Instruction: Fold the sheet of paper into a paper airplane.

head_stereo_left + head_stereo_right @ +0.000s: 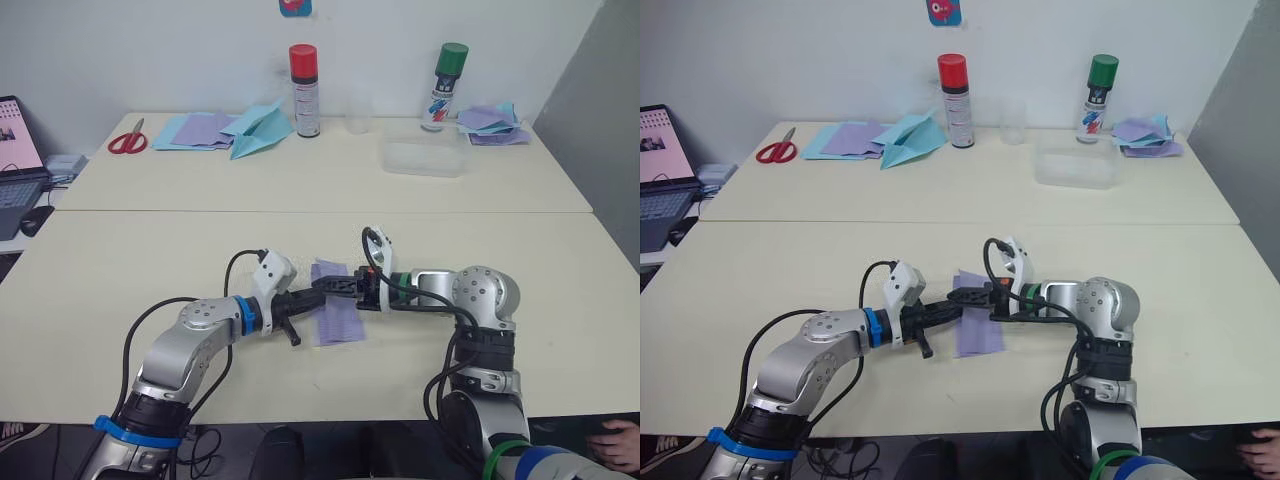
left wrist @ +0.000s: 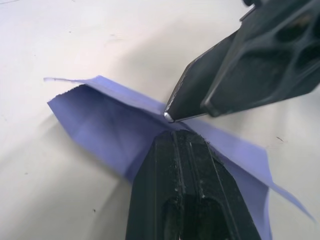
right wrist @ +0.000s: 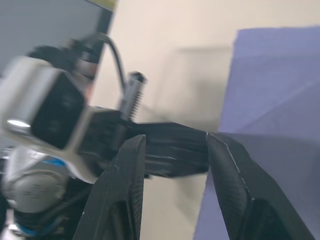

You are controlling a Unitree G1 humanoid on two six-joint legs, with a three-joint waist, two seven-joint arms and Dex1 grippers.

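Right now our left hand (image 1: 312,293) and right hand (image 1: 335,284) meet over the sheet of paper (image 1: 337,316) on the near worktop (image 1: 120,260); the right is unclenched, the left is shut. Uneven pressing could skew the crease.

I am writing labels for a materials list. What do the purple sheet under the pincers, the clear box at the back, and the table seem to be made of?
The purple sheet looks like thin matte paper: it holds creases and lifts at the edges. The clear box seems plastic, translucent and slightly glossy. The table has a smooth cream surface, probably laminate; the core cannot be told.
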